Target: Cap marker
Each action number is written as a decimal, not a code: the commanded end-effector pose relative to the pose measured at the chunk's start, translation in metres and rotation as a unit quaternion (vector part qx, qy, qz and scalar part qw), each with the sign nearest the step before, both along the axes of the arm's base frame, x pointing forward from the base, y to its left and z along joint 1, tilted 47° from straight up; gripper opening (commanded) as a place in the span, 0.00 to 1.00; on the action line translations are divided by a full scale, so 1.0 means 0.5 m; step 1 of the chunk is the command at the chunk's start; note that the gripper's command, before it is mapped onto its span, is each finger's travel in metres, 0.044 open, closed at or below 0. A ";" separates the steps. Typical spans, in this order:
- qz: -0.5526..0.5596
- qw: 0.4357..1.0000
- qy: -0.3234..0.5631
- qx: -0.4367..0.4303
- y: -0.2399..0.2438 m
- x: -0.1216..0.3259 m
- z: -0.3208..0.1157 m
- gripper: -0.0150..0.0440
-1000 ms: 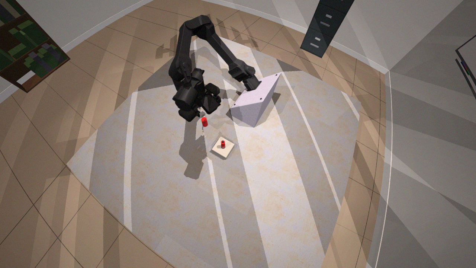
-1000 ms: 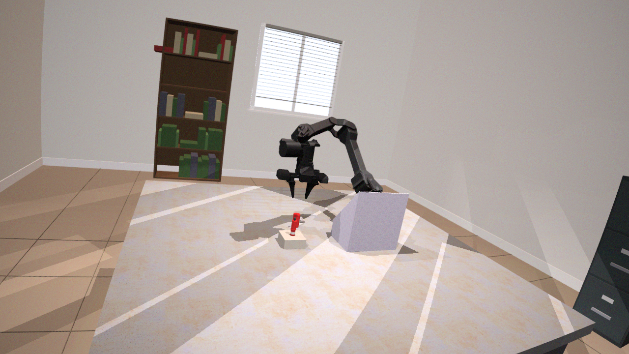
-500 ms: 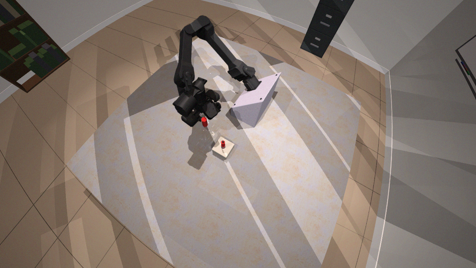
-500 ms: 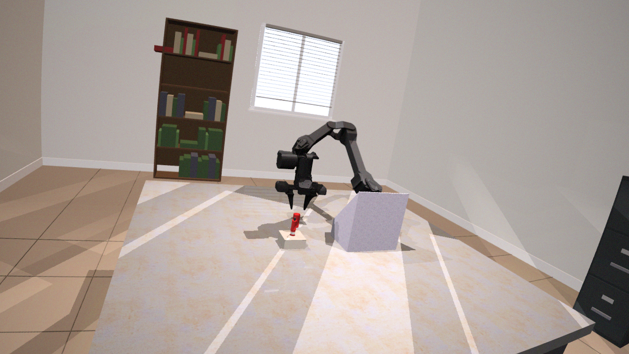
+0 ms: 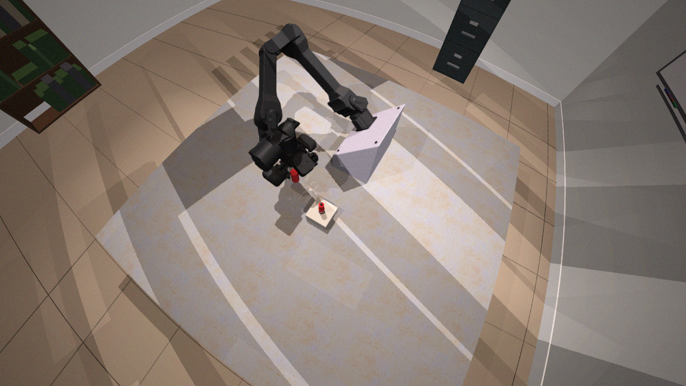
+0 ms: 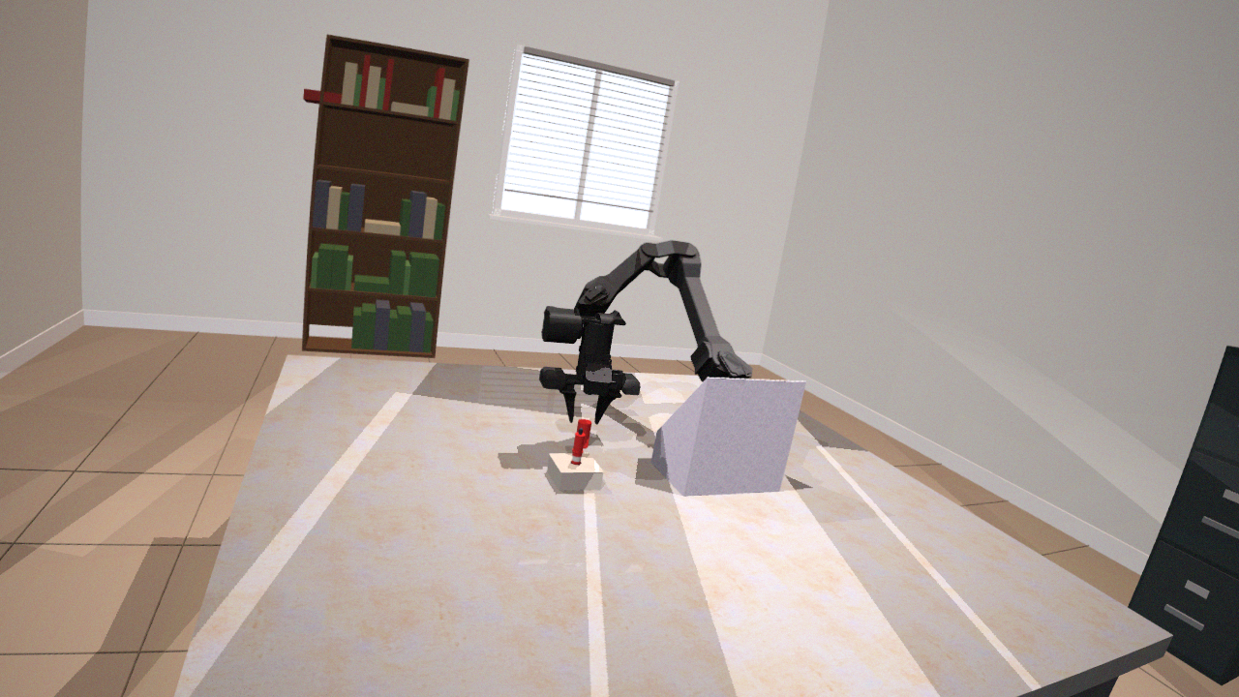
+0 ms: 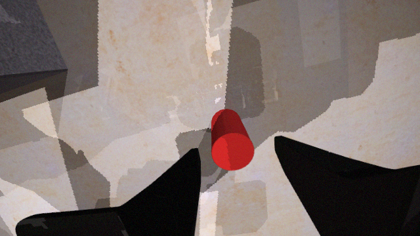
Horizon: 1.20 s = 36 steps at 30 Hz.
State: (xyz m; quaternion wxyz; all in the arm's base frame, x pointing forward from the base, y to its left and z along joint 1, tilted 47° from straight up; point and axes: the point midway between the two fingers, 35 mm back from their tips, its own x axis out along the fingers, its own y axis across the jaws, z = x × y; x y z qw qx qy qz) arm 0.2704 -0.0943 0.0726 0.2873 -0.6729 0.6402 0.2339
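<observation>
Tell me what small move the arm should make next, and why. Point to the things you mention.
I'd ease the open gripper (image 5: 291, 171) (image 6: 585, 421) (image 7: 236, 149) slightly lower before closing: the upright cap (image 5: 295, 176) (image 6: 586, 433) (image 7: 232, 151) shows between its fingertips in the wrist view, with gaps either side, while the exterior view shows the tips only around its top.

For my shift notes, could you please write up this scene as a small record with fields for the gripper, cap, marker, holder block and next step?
gripper: open, fingers pointing down above the cap, nothing held
cap: red, standing loose on the table
marker: upright, uncapped
holder block: pale, under the marker
next step: probably lower around the cap and close
</observation>
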 end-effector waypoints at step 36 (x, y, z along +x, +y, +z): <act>0.000 1.000 0.005 -0.004 -0.042 0.000 -0.038 0.25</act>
